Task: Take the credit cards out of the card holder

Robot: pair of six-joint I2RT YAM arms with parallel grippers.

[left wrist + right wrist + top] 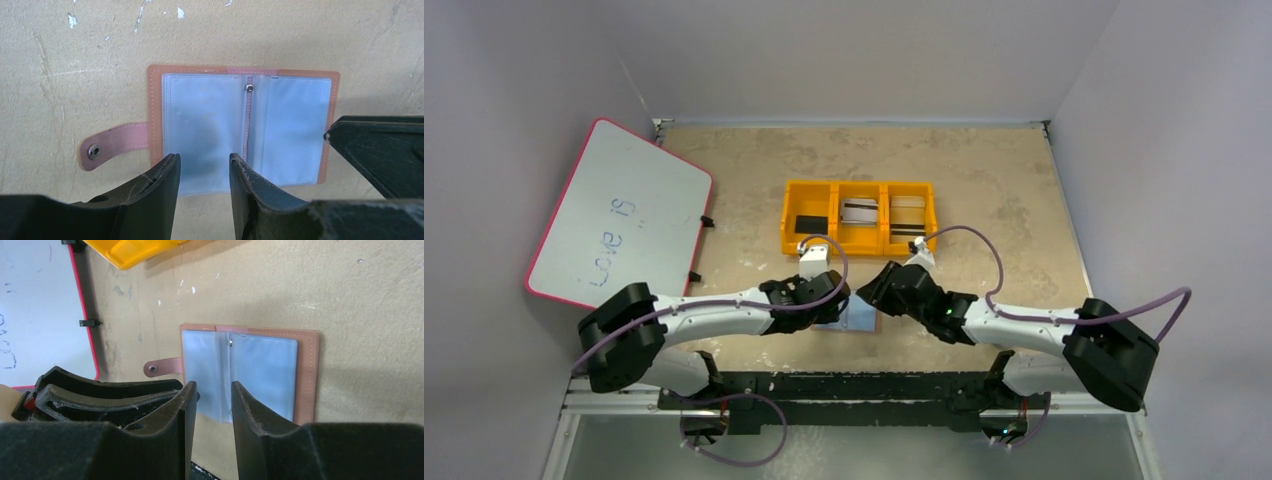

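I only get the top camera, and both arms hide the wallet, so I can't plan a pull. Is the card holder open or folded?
Observer: Open flat. The left wrist view shows the card holder lying with its pale inner side up.
Operator: Is its snap done up?
Observer: No, the snap tab lies loose off one side.
Operator: Is either gripper gripping it?
Observer: No. The left gripper and right gripper both have their jaws apart, with nothing pinched between them.
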